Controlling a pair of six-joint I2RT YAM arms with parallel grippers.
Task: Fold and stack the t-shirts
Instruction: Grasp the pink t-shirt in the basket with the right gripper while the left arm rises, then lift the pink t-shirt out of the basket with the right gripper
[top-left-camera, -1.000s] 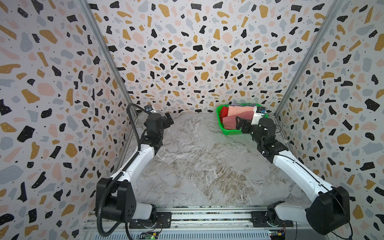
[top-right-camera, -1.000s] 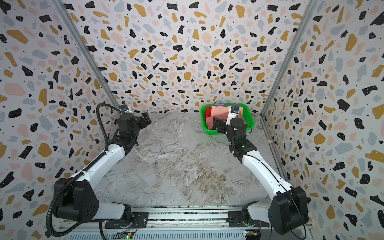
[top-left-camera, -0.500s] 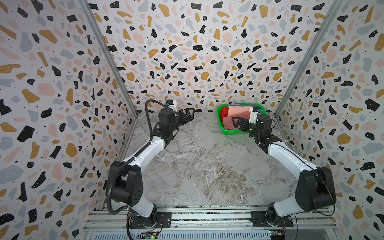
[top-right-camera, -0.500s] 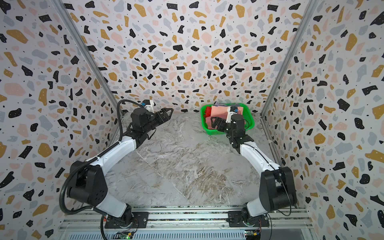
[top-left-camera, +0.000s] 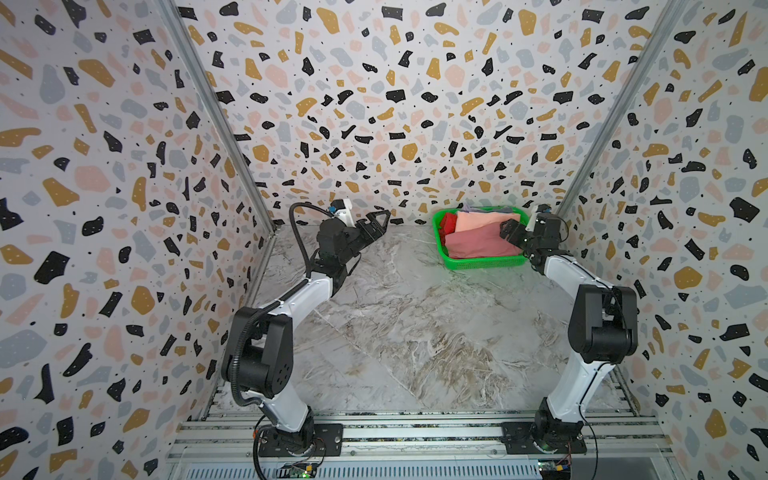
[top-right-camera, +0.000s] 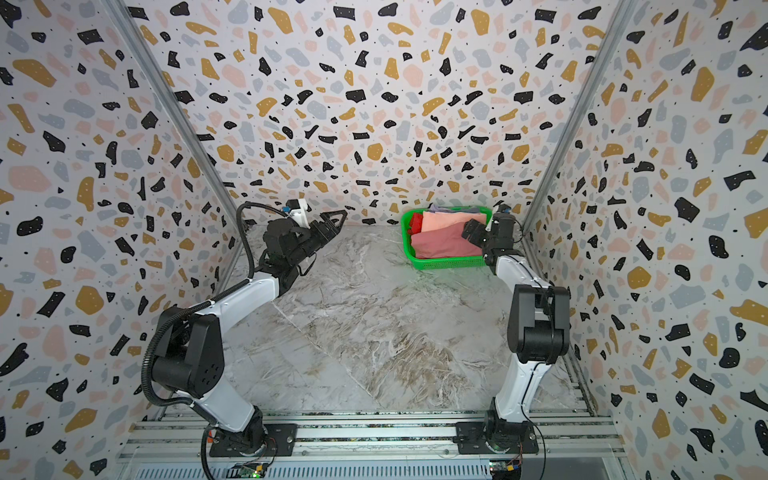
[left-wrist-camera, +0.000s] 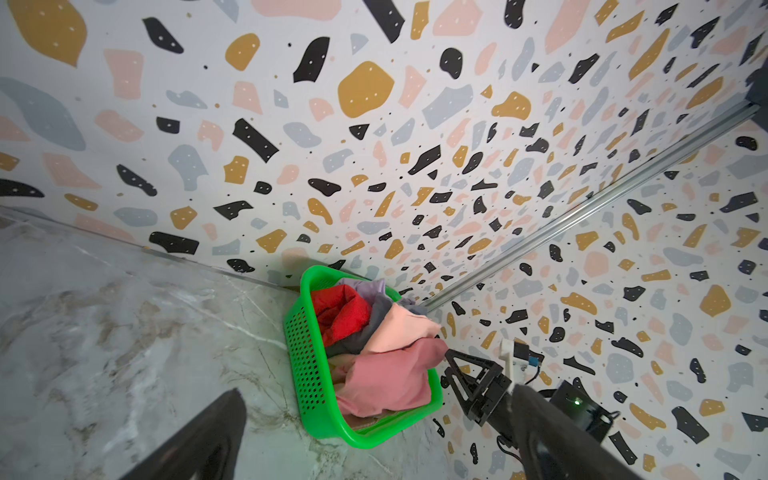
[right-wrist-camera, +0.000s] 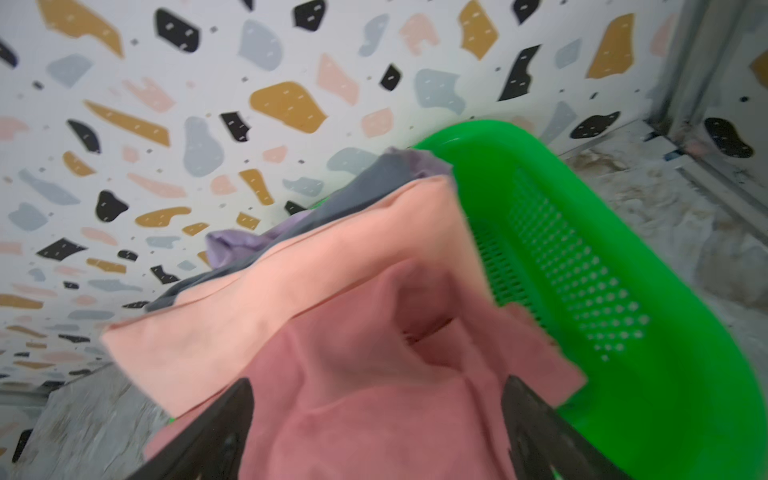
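Right wrist view: right gripper (right-wrist-camera: 378, 382) jaws spread, straddling rose shirt (right-wrist-camera: 353, 424), which tops the basket (right-wrist-camera: 602, 249) pile beside peach shirt (right-wrist-camera: 291, 291); likely lining up a pinch. Left gripper (top-left-camera: 384, 218) also spread, well apart over table (top-left-camera: 415, 324), probably waiting to help unfold.

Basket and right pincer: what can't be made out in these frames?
Green basket: whatever lies under the rose-pink shirt and peach shirt is covered in both top views, so the garment count is unclear.
Grey-lilac cloth: only an edge shows in the left wrist view, and the rest is buried.
Right pincer: the right wrist view is blurred and the frame edge cuts off its fingers, so contact with the rose-pink shirt cannot be told.
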